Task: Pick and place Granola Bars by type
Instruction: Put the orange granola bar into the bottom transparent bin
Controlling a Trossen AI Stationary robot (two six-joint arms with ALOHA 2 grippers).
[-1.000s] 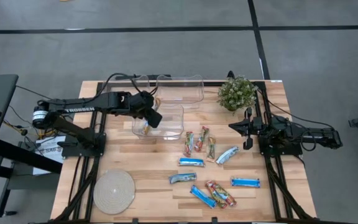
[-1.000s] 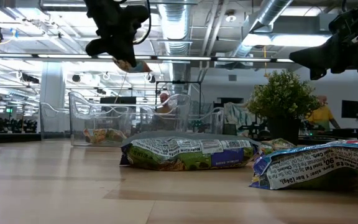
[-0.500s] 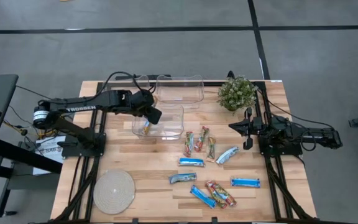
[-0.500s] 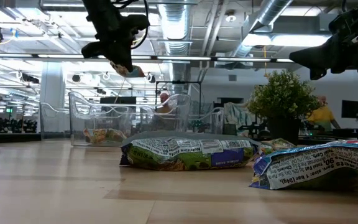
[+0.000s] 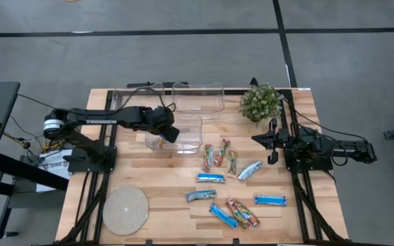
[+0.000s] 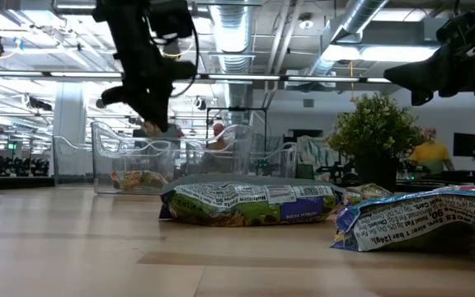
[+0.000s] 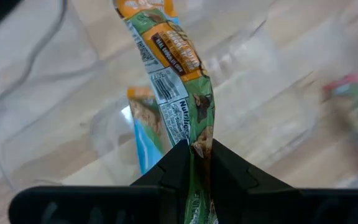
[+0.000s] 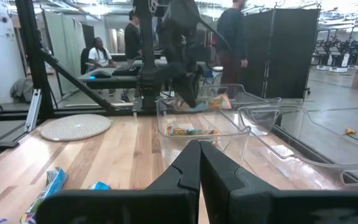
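Left gripper [image 6: 151, 122] hangs at 10 o'clock, its tip at the rim of a clear bin [image 6: 138, 161] with a multicoloured bar [image 6: 138, 178] inside. Two wrapped bars [image 6: 250, 203] [image 6: 423, 219] lie close at 5 o'clock; plant [image 6: 375, 132] at 2 o'clock.

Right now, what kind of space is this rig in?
Probably a large open robotics lab or industrial workspace: exposed ceiling ducts overhead, black partition panels and people at desks beyond the wooden table, over grey floor.

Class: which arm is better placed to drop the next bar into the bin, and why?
Left. Its end effector is shut on a bar directly above the bin. The right end effector sits by the plant, holding nothing.
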